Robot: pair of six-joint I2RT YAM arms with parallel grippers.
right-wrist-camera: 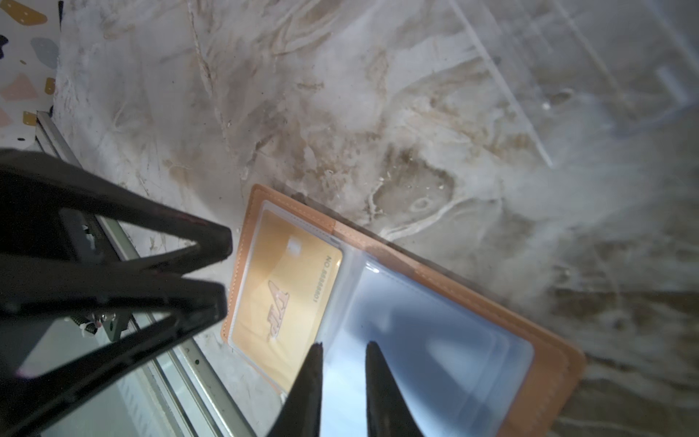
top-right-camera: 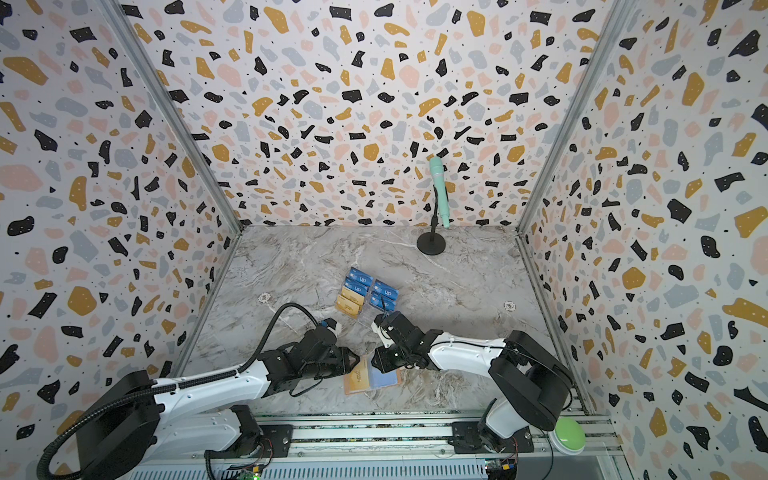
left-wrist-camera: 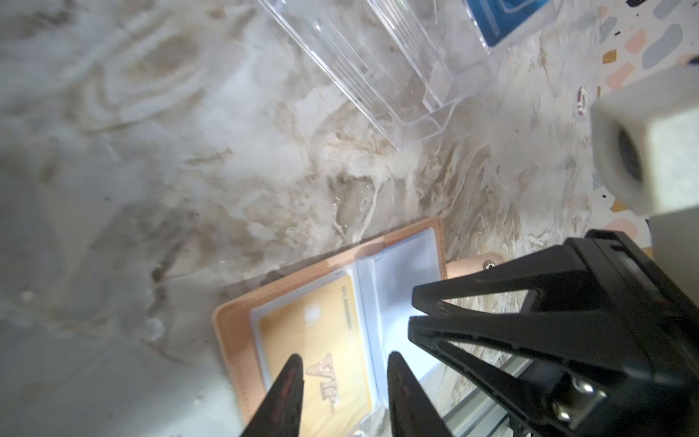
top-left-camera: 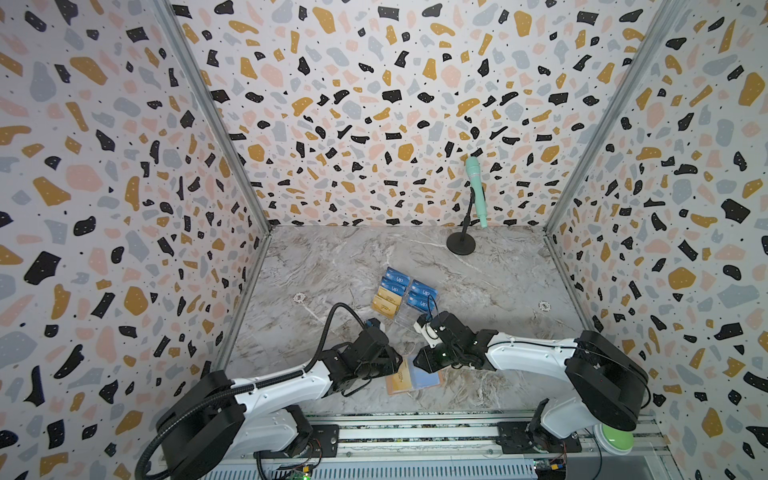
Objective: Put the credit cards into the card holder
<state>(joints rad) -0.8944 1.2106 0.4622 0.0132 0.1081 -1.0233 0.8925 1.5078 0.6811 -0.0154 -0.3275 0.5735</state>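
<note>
The salmon-pink card holder [top-left-camera: 390, 390] [top-right-camera: 348, 390] lies open flat near the table's front middle. A gold credit card [left-wrist-camera: 310, 340] [right-wrist-camera: 280, 287] sits in one clear sleeve and the facing sleeve is empty. My left gripper [left-wrist-camera: 344, 355] [top-left-camera: 401, 361] hovers open over the gold card, with nothing between its fingers. My right gripper [right-wrist-camera: 345, 344] [top-left-camera: 417, 359] points down over the blue sleeve, its jaws a narrow gap apart and empty. Blue and gold [top-left-camera: 386, 301] credit cards stand behind.
A clear acrylic tiered stand [top-left-camera: 409, 322] [left-wrist-camera: 378, 68] holds the spare cards just behind both grippers. A mint microphone [top-left-camera: 473, 187] on a black stand is at the back right. The front rail [top-left-camera: 415, 432] and a green button [top-left-camera: 615, 438] border the near edge.
</note>
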